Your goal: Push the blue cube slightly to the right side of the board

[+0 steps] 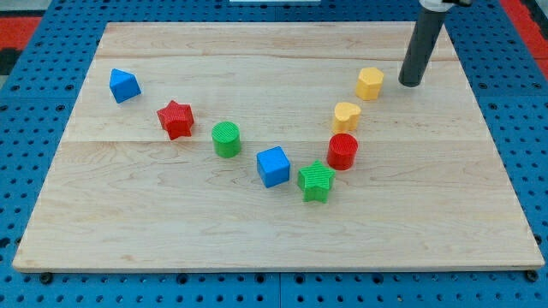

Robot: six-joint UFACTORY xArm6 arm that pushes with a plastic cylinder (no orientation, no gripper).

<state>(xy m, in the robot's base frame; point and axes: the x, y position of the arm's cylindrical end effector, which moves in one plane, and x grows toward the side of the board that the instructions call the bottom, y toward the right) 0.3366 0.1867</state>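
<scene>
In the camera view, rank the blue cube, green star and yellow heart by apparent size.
1. Blue cube and green star block: look alike, no ranking.
2. Yellow heart block: smallest, though farther from the camera, so unsure.

Wooden board on a blue pegboard bench

The pale wooden board (257,222) lies on blue perforated pegboard (34,128); red surface (17,30) shows at the top corners under even light.

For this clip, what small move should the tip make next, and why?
Probably travel toward the view's left and bottom, to reach the left face of the blue cube. My tip stands far off near the view's top right, beside the yellow block, touching nothing. The green star sits close on the cube's right, so the push should stay short.
</scene>
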